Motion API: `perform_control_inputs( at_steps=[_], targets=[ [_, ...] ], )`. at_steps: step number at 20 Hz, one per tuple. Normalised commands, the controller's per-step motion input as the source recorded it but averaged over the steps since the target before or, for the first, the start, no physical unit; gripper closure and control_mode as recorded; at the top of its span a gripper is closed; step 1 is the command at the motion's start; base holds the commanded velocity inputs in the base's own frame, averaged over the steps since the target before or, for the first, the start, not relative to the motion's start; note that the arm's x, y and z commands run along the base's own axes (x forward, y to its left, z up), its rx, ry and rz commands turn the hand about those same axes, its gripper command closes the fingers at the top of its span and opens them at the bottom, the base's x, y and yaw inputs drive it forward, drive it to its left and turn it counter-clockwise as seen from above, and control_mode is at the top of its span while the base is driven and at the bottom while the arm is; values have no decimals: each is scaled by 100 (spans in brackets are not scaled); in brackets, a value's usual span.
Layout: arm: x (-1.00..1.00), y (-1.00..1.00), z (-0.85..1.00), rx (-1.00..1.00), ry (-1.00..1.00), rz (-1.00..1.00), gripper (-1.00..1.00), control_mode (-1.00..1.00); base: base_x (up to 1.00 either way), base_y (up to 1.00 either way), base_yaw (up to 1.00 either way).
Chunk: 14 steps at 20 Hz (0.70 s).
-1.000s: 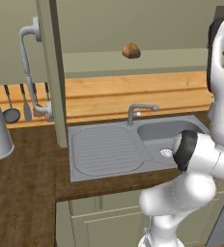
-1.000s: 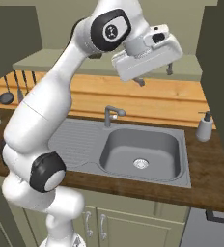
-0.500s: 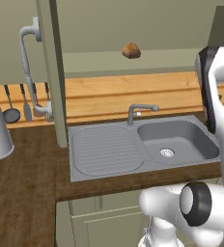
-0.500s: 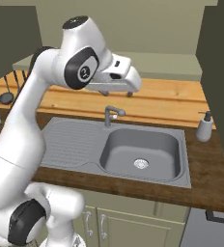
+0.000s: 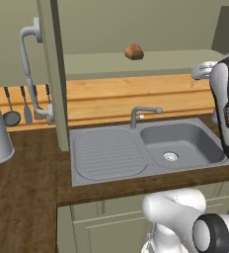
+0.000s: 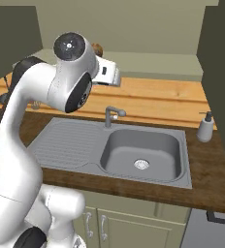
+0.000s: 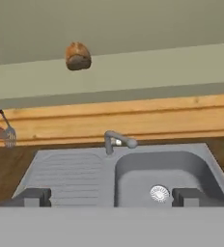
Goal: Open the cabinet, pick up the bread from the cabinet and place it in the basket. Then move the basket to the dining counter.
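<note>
The olive-green wall cabinet (image 5: 52,74) is standing open: its door is swung out edge-on in the left base view, with the long curved grey bar handle (image 5: 28,59) facing outward, and the pale shelf inside is exposed. So the opening step looks done, and the step in hand is the reach for the bread.

The small brown roundish loaf of bread (image 7: 77,56) is sitting on the cabinet shelf, above the orange wood backsplash and up and left of the grey curved tap (image 7: 116,140). In the right base view the loaf (image 6: 98,49) is peeking out just behind the arm's upper link.

The two-finger gripper (image 7: 111,197) is empty. Its two dark finger tips are standing far apart at the bottom of the hand view, as wide as they go, with nothing between them. The hand is looking across the grey steel sink (image 7: 147,178) toward the shelf, and the loaf is sitting high and left of the line between the fingers, well apart from them.

Judgement on the next move: the hand needs to rise and shift left so the loaf centres between the fingers, then advance onto the shelf and close. Clearance above the shelf edge will want care, since the loaf is sitting a little way back from it.
</note>
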Motion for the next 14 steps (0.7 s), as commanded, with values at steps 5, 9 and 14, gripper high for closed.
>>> perform_control_inputs(
  at_steps=[5,9,14],
  targets=[
    [2,48,57,-5,-23,25,-100,-100,0,0,0],
    [52,100,0,-11,3,-28,-100,-100,0,0,0],
    [39,68,0,-2,0,-25,-100,-100,0,0,0]
  ],
)
